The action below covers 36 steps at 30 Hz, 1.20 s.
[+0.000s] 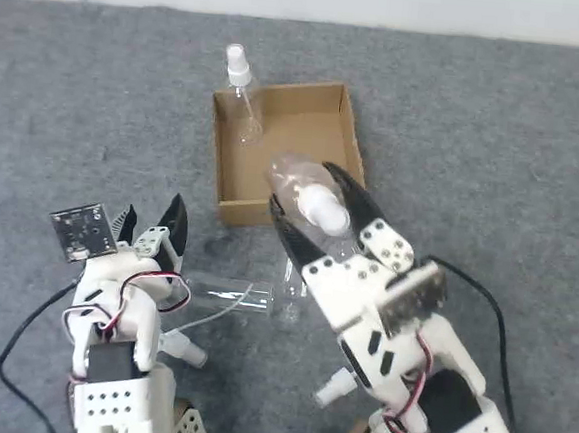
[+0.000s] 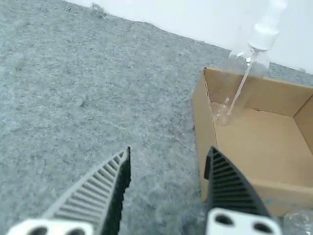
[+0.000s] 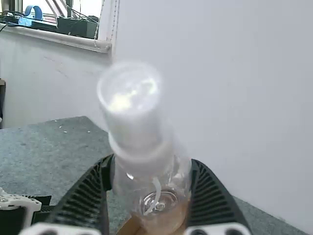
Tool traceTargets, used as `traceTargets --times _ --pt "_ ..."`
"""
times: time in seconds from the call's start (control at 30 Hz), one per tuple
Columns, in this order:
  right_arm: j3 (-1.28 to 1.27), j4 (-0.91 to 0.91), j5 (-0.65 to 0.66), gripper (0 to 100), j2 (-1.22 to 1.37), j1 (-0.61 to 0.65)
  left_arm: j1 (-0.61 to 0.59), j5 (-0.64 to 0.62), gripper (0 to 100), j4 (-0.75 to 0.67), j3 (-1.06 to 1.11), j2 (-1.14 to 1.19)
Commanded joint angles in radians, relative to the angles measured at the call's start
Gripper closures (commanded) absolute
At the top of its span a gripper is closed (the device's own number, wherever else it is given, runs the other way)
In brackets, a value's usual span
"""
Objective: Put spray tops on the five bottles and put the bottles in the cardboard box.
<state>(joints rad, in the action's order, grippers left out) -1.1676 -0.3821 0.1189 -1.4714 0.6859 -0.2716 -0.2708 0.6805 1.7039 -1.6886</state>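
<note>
Clear capped bottle [image 1: 293, 174], clamped in the right gripper [image 1: 302, 189] over the near edge of the cardboard box [image 1: 232, 210], risked falling outside; left gripper [image 1: 153, 212] gaped empty.

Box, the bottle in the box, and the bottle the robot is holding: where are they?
Box [image 1: 295, 152], high view, on its bare floor.
Bottle in the box [image 1: 244, 101], high view, on its clear body.
Held bottle [image 1: 295, 177], high view, on its clear body.
</note>
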Motion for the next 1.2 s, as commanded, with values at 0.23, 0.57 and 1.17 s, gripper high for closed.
traceTargets --times 0.23,0.57,1.17 --pt "0.431 0.031 -0.005 99.0 0.613 0.001 -0.002 -0.009 76 -0.009 -0.013 -0.014" --pt "0.675 0.085 -0.005 98.9 1.04 -0.021 -0.002 -0.009 76 -0.008 -0.013 -0.014" --pt "0.882 0.415 -0.014 99.1 1.601 -0.077 -0.002 -0.009 76 0.115 -0.016 -0.117"
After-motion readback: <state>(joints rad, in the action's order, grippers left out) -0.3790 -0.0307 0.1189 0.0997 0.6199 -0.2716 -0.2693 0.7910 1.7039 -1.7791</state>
